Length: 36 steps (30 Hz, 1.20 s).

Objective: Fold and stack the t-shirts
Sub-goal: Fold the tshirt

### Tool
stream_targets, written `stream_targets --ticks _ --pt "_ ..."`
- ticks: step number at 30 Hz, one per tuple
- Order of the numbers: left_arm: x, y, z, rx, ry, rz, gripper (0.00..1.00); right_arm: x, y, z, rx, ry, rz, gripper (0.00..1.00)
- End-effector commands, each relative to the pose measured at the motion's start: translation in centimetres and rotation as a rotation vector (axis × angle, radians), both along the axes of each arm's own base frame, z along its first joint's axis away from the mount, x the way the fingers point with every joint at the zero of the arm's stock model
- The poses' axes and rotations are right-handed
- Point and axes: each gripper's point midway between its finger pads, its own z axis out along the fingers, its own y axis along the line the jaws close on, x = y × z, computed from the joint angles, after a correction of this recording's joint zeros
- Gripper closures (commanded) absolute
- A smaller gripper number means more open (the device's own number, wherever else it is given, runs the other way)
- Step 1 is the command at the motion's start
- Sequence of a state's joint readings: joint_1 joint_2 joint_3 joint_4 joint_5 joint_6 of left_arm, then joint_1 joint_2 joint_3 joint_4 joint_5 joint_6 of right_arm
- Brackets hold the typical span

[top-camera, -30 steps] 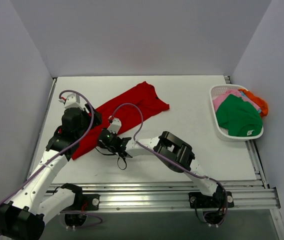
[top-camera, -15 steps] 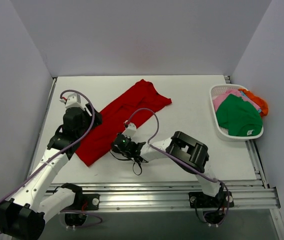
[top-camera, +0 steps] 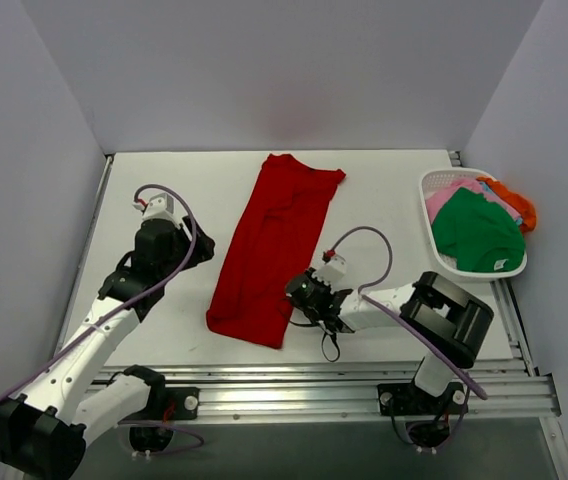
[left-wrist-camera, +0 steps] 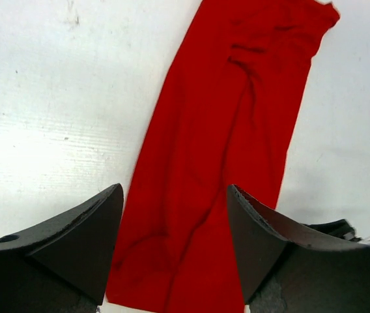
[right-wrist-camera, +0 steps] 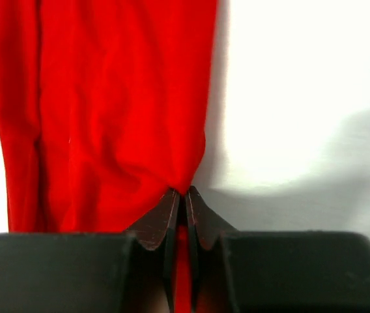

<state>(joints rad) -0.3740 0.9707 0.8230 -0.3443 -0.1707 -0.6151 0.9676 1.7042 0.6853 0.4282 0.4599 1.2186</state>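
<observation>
The red t-shirt [top-camera: 274, 240] lies folded into a long strip on the white table, running from the back centre to the front. It also shows in the left wrist view [left-wrist-camera: 230, 150] and the right wrist view [right-wrist-camera: 107, 111]. My right gripper [top-camera: 299, 292] is shut on the red t-shirt's near right edge [right-wrist-camera: 184, 192], with cloth pinched between the jaws. My left gripper [top-camera: 196, 248] is open and empty, held above the table left of the strip; its fingers [left-wrist-camera: 74, 241] frame the strip's near end in the wrist view.
A white slatted basket [top-camera: 436, 262] stands at the right edge and holds a green t-shirt [top-camera: 476, 232], a pink one [top-camera: 446, 198] and an orange one [top-camera: 512, 200]. Grey walls close the left, back and right. A metal rail [top-camera: 344, 385] runs along the front.
My right gripper has dragged the red t-shirt's near end to the right, swinging the strip from a diagonal to nearly straight front-to-back. My left gripper let go and stayed at the left.
</observation>
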Motion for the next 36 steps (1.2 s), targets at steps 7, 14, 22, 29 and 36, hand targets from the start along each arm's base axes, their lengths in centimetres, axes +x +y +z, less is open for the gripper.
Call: stream_targets --ticks 7,14,22,29,36 --pt "-4.5 -1.8 -4.1 0.021 0.12 -0.088 0.27 -4.4 -11.2 -1.7 -0.23 0.072 -0.215 0.09" --pt "-6.5 -3.0 -7.2 0.076 0.185 -0.116 0.27 -4.8 -8.6 4.8 -0.203 -0.095 -0.151 0.08" --pt "-6.8 -3.0 -8.7 0.111 0.211 -0.126 0.27 -3.4 0.9 8.7 -0.197 -0.143 0.08 0.12" --pt "-9.2 -2.4 -12.2 0.162 0.399 -0.09 0.27 -4.7 -0.1 6.4 -0.203 -0.097 0.083 0.12" --pt "-11.2 -3.3 -15.9 0.21 0.523 -0.099 0.28 -7.2 -5.2 4.5 -0.186 -0.053 0.03 0.13"
